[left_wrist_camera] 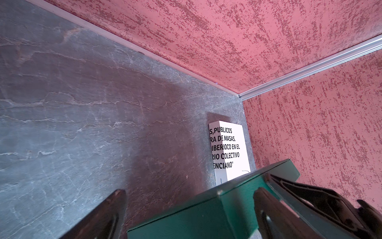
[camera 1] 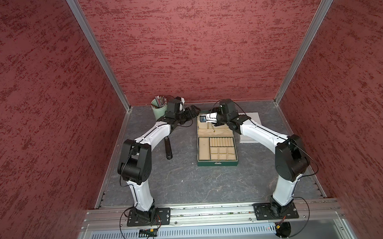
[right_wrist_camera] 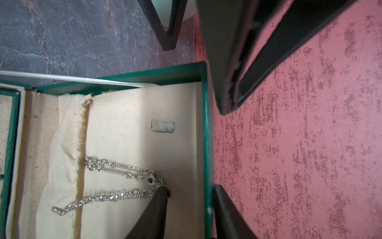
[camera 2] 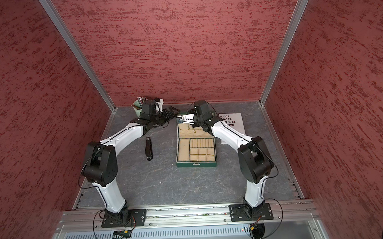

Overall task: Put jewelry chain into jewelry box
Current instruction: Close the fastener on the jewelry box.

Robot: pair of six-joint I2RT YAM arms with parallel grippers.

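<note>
The jewelry chain point(right_wrist_camera: 111, 198) lies looped on the lid lining point(right_wrist_camera: 128, 134) of the open jewelry box point(right_wrist_camera: 148, 75), beside the right gripper point(right_wrist_camera: 189, 187), whose jaws stand apart astride the lid wall point(right_wrist_camera: 207, 134). The left gripper point(left_wrist_camera: 190, 191) gapes wide at the lid corner point(left_wrist_camera: 219, 193). The chain is probably light, limp and slippery, so pinch it where the strands bunch.

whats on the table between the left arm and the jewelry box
A slim black bar-shaped object lies flat on the grey table between the left arm and the jewelry box, clear of the box; both top views show it.
</note>
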